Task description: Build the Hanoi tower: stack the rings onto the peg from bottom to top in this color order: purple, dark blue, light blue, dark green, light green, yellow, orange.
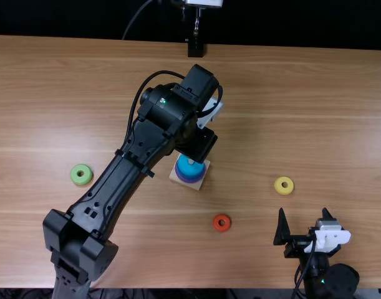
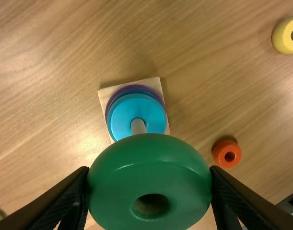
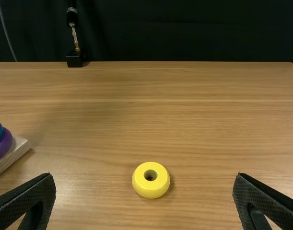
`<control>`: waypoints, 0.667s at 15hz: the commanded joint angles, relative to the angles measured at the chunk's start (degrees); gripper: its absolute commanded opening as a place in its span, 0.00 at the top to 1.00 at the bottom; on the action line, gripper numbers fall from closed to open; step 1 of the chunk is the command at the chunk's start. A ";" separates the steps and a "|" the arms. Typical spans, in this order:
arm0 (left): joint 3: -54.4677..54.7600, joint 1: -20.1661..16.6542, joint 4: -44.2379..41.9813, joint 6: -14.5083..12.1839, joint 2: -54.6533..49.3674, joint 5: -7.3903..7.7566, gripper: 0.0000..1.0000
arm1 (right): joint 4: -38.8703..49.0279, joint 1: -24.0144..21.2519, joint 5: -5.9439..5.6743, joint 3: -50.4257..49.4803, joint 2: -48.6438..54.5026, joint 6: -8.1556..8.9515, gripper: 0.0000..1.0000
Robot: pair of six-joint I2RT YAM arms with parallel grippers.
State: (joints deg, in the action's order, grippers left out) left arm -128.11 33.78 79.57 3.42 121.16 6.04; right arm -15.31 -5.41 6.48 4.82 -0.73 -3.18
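the brown table is holding the light green ring at left, orange ring low middle, yellow ring at right, all waiting. purple, dark blue and light blue are sitting on the peg. the left gripper is pinching dark green; the right gripper is gaping.

So the table is light brown wood, grain running side to side. Right around the middle of its far edge there's a small black block with a skinny metal rod coming up from it, and some white thing above that. Thin grey cable curves down just left of it, and there's black backdrop behind everything.
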 commanded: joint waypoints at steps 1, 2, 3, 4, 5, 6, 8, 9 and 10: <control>1.64 0.76 0.90 0.59 2.76 -0.14 1.00 | -3.31 -0.65 0.69 -3.94 0.73 -0.51 0.00; 1.64 0.76 0.90 0.48 2.85 0.18 1.00 | -3.31 -0.65 0.69 -3.85 0.73 -0.41 0.00; 1.64 0.76 0.80 0.48 2.85 0.39 1.00 | -3.31 -0.65 0.69 -3.85 0.73 -0.51 0.00; 1.73 0.76 0.90 0.48 2.94 0.39 1.00 | -3.31 -0.65 0.69 -3.85 0.73 -0.51 0.00; 1.64 0.76 0.80 0.59 2.94 0.39 0.93 | -3.31 -0.65 0.69 -3.85 0.73 -0.51 0.00; 1.64 0.76 0.69 0.38 3.03 0.18 0.77 | -3.31 -0.65 0.69 -3.85 0.73 -0.51 0.00; 1.64 0.76 0.80 0.27 5.22 0.28 0.35 | -3.31 -0.65 0.69 -3.85 0.73 -0.41 0.00; 1.64 0.76 0.90 0.27 5.57 0.39 0.14 | -3.31 -0.65 0.69 -3.94 0.73 -0.51 0.00; 1.64 0.76 1.64 0.27 5.57 0.39 0.00 | -3.31 -0.65 0.69 -3.94 0.73 -0.51 0.00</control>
State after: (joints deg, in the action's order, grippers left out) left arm -127.24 33.80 81.06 3.42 125.84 6.20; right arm -15.31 -5.41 6.48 4.82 -0.73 -3.18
